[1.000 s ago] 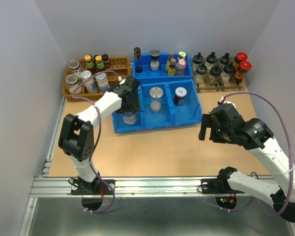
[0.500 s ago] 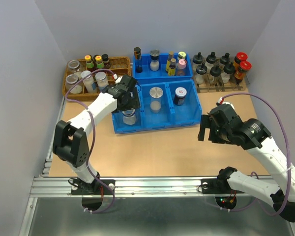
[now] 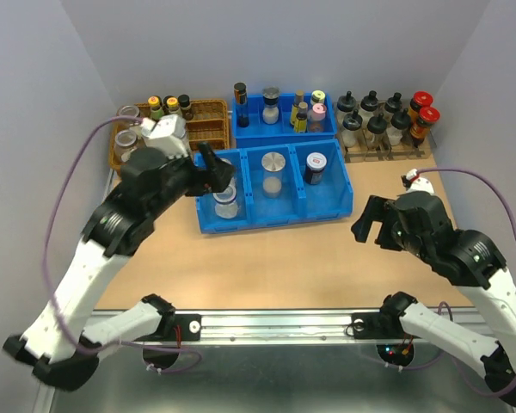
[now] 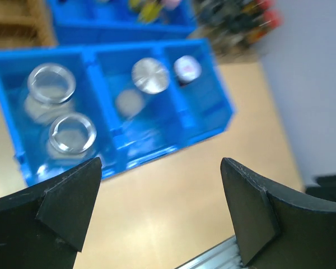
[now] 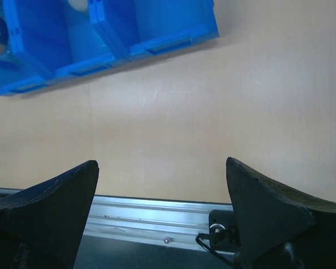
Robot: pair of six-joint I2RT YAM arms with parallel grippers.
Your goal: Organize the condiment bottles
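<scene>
Released a moment ago, the lower clear jar (image 4: 73,133) now stands free in the leftmost compartment of the blue tray (image 4: 173,150), just beside the upper clear jar (image 4: 51,84). The silver-lidded jar (image 4: 150,74) sits in the middle compartment and the dark jar (image 4: 186,67) in the right one. The left gripper (image 4: 159,163) has lifted back, jaws wide and empty. At the right of the top view, the right gripper (image 3: 371,225) hangs over the table (image 5: 168,112), jaws spread, holding nothing. The retreat is best made straight up before swinging sideways, so that no finger clips a metal rim.
</scene>
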